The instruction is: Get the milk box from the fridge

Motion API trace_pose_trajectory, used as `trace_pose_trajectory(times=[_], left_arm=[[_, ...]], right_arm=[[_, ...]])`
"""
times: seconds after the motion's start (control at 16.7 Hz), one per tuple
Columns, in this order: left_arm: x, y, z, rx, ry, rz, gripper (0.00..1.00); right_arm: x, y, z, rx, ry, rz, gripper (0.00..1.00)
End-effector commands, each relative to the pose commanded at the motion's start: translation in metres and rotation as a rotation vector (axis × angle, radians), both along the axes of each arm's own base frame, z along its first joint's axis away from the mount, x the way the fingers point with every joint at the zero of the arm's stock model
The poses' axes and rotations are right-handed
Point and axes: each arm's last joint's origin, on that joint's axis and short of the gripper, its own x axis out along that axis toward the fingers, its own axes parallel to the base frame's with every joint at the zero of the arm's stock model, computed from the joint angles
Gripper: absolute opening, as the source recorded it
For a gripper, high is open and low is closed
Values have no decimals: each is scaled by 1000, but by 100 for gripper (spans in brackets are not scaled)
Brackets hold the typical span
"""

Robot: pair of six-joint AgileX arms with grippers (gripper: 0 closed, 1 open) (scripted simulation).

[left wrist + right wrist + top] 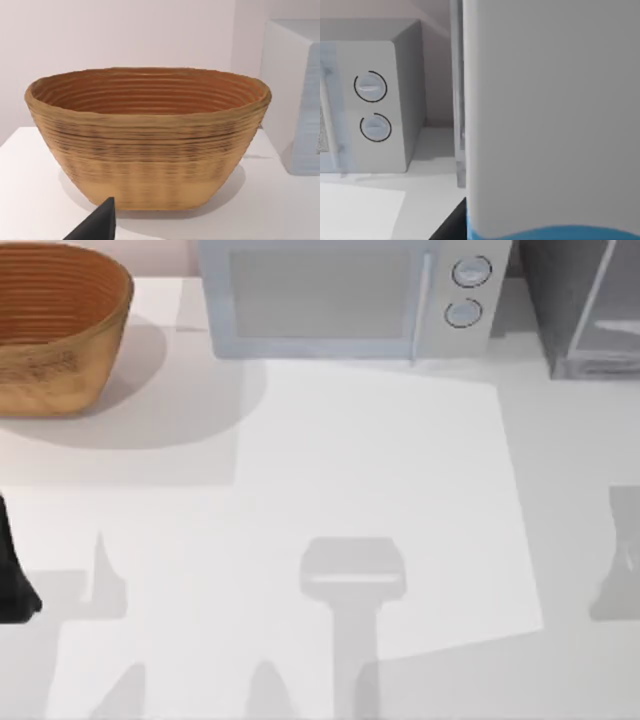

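Up close in the right wrist view, the milk box (pixel 550 115) shows a white face with a blue strip along one edge, beside the microwave (pixel 370 105). The right gripper is clamped on the milk box; the left gripper holds nothing.

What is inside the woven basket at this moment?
In the left wrist view the basket shows only its ribbed inner wall; nothing rises above the rim. Its floor is hidden behind the near wall, so something low could lie there unseen.
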Motion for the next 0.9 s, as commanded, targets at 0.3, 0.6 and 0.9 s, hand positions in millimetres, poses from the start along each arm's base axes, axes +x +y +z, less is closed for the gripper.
trace_pose_trajectory(times=[0.3, 0.6, 0.9], left_arm=[[0, 0, 0, 0, 0, 0, 100], [0, 0, 0, 0, 0, 0, 100], [0, 0, 0, 0, 0, 0, 100]], right_arm=[[3, 2, 7, -1, -16, 36, 0], [25, 10, 30, -12, -59, 188, 0], [74, 27, 25, -5, 3, 394, 0]])
